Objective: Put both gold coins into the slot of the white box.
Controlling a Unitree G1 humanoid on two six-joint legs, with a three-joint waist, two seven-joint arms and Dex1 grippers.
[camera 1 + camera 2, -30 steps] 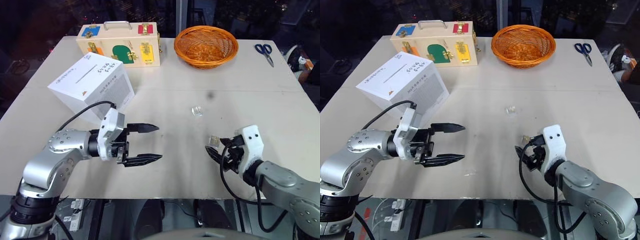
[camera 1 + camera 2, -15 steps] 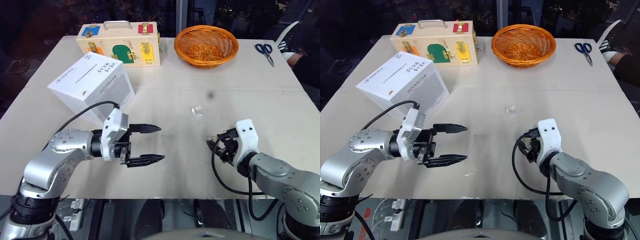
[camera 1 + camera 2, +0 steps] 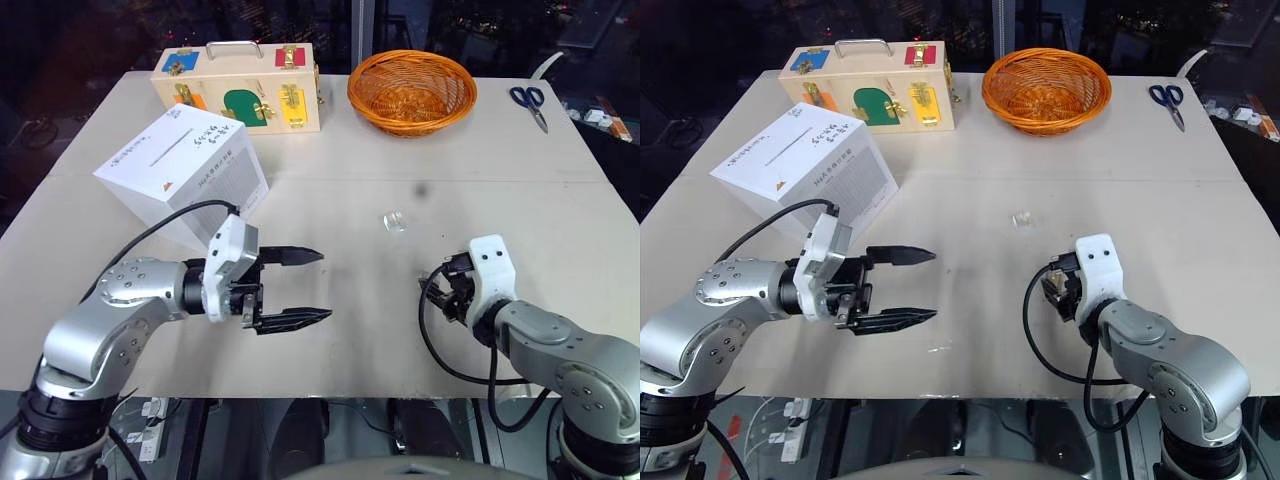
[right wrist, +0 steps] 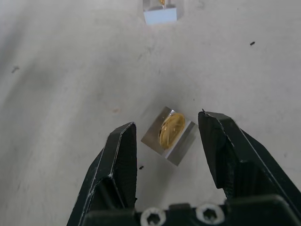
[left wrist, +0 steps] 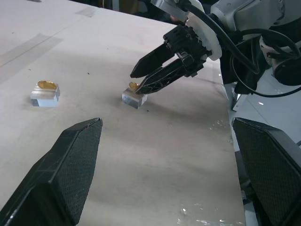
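The white box sits tilted at the table's left, its thin dark slot on the upper face. One gold coin rests on a small clear block between the open fingers of my right gripper; neither finger touches the coin or the block. The left wrist view shows those fingers angled down just over that block. A second gold coin lies on another clear block farther out on the table. My left gripper hovers wide open and empty at mid-left, pointing right.
A pale wooden case with coloured latches stands at the back left, and an orange wicker basket sits beside it. Scissors lie at the back right. The table's front edge runs just below both arms.
My right gripper has tipped down over the near block, narrowing its fingers a little around it. The left arm has stayed put.
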